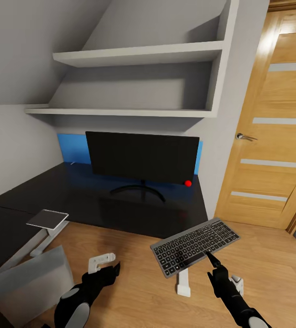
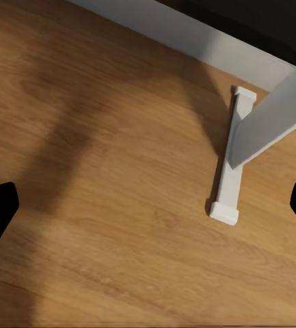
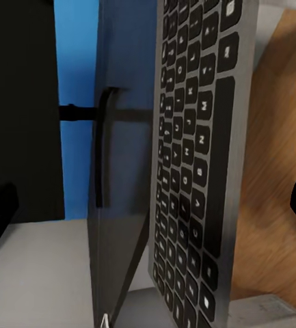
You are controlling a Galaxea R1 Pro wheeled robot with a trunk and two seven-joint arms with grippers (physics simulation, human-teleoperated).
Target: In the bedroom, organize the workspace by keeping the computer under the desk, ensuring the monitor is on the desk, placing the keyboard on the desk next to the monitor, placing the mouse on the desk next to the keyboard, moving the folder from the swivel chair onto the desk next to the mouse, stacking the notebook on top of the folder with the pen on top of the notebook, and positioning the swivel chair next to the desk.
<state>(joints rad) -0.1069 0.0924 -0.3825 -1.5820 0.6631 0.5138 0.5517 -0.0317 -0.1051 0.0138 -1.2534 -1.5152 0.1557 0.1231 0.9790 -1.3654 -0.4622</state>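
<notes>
R gripper (image 1: 210, 263) spread wide at the keyboard's near edge, above floor, short of the desk (image 1: 97, 200) w/ monitor (image 1: 142, 157). L gripper (image 1: 107, 269) spread wide, empty.

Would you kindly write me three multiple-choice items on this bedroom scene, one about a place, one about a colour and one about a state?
1. Where is the monitor?
A. On the floor
B. On the desk
C. On a shelf

2. What colour is the small ball beside the monitor?
A. Red
B. Green
C. Yellow

3. What is the state of the keyboard?
A. Lying flat on the desk
B. Lying on the floor
C. Off the floor, by the open right gripper

Answers:
1. B, its stand rests on the dark desk top, below the shelves.
2. A, the head view shows a red ball by the screen's lower corner.
3. C, the right gripper is spread wide at its near edge, and it is tilted in front of the desk.
</notes>
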